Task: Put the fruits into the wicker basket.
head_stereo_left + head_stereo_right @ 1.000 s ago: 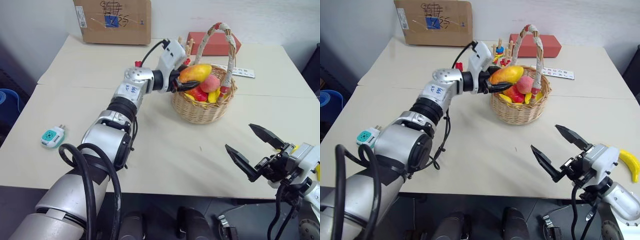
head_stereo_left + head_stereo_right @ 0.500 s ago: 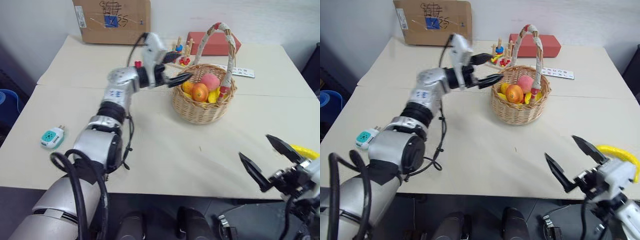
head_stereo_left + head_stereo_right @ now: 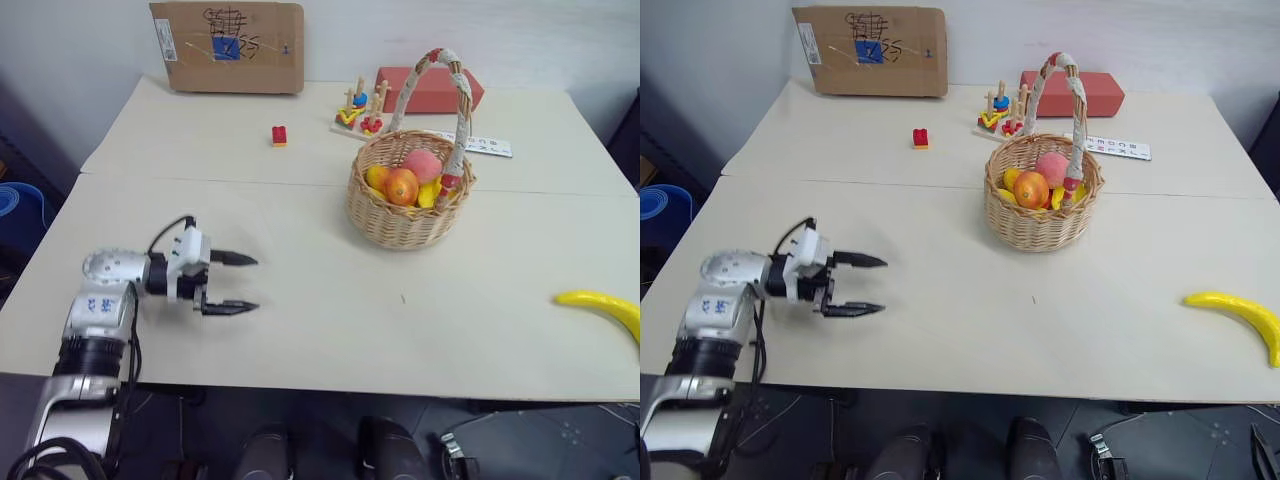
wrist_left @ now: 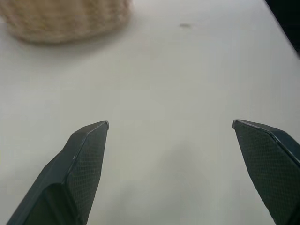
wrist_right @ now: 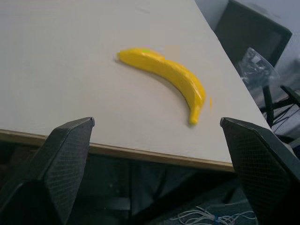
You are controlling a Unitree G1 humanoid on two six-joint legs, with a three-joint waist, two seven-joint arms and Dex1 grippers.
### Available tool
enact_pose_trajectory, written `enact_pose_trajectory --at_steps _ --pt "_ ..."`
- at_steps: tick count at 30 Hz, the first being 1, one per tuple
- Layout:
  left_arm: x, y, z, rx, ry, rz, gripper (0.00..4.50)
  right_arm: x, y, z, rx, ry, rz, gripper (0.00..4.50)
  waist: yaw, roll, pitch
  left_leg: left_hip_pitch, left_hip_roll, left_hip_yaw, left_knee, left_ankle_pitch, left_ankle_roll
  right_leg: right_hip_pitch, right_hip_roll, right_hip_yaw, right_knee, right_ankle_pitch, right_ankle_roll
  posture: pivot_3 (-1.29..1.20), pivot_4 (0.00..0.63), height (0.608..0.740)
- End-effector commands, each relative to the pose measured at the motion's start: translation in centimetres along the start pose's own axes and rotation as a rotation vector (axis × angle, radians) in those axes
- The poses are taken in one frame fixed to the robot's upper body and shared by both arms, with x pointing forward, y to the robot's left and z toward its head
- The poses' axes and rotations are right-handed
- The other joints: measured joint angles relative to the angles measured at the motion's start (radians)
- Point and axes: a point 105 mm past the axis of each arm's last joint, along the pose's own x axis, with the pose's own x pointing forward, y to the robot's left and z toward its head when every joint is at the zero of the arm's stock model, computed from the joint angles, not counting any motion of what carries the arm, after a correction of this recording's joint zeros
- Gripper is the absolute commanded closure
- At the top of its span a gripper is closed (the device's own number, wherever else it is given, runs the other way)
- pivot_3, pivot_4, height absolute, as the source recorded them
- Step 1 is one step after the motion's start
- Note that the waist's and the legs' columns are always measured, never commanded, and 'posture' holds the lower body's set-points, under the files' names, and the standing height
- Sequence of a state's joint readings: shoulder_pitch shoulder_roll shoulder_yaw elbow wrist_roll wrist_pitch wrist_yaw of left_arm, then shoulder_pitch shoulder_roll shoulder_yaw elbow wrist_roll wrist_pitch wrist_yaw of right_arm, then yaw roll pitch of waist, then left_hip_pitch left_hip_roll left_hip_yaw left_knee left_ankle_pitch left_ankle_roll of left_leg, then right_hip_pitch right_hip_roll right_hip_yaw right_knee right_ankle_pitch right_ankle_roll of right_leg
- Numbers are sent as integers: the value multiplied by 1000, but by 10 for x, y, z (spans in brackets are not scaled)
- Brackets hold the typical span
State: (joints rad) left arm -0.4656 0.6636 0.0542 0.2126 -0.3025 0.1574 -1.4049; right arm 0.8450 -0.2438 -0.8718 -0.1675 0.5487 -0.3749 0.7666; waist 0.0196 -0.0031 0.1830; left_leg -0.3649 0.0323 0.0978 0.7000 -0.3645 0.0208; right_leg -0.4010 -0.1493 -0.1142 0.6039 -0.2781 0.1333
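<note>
The wicker basket stands on the table right of centre, with its tall handle upright. In it lie fruits: an orange-red mango, a pink peach and small yellow pieces. A yellow banana lies on the table near the front right edge. My left gripper hovers open and empty low over the table's front left, pointing right toward the basket and far from it. My right gripper is open and empty, facing the banana from beyond the table edge.
At the back stand a cardboard box, a red box and a wooden peg toy. A small red block and a white strip lie on the table. Cables and a dark chair sit past the right edge.
My left gripper let the mango go into the basket, then drew back to the table's front left. The right gripper pulled away to the right, out of the head views, uncovering the banana.
</note>
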Motion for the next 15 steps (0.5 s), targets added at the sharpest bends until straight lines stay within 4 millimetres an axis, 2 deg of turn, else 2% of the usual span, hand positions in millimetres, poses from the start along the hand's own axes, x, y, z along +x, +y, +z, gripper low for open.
enact_pose_trajectory --at_steps 1,3,5,10,12,14,15 --pt "2 -6 27 46 -63 12 36 7 -21 16 -76 -10 31 0 -3 2 -1 3 -1 1 0 0 0 2 0 3 0 0 0 0 150 740" --pt "6 -8 32 52 -91 33 36 26 -34 29 -98 -18 77 0 -11 9 -4 12 -1 2 -2 -5 6 9 -1 8 -1 0 0 0 150 740" --pt "11 -10 37 51 -119 42 36 52 -46 39 -139 20 157 0 -22 12 -6 13 0 5 -3 -6 5 9 -1 10 0 0 -1 0 150 740" --pt "23 -15 50 41 -182 63 36 122 -82 49 -243 227 252 0 -33 12 -6 14 -1 5 -3 -4 1 7 2 10 2 -1 -2 0 150 740" --pt "26 -18 53 32 -195 68 36 143 -89 51 -247 290 268 0 -33 12 -6 14 -1 5 -3 -3 1 6 2 10 2 -1 -2 0 150 740" --pt "29 -23 54 13 -211 72 36 174 -95 50 -195 350 251 0 -33 9 -6 14 -1 4 -3 -2 1 6 3 10 2 -1 -2 0 150 740" --pt "31 -26 54 9 -211 69 36 188 -95 41 -196 442 248 0 -32 8 -5 13 -1 4 -1 -2 1 6 3 10 2 -1 -2 0 150 740"
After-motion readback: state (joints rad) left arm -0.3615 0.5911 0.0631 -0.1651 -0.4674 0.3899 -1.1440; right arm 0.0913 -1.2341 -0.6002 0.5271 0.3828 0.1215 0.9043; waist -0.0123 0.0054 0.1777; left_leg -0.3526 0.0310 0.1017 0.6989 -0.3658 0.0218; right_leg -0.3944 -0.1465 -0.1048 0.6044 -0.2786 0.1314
